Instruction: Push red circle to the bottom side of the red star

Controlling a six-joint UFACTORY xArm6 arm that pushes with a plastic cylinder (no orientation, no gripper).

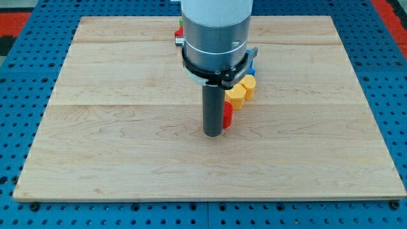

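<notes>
My tip [212, 134] is just a bare rod, so no jaws to open or close, and it's down on the wooden board [127, 140]. A red block [227, 115], shape mostly hidden, sits touching its right side. Two yellow blocks [237, 94] lie just beyond, with a blue block [252, 67] further up.

my tip [213, 134] rests mid wooden board [127, 159], touching the small red block [227, 115] on its right; two yellow blocks [240, 91] just above that.
</notes>
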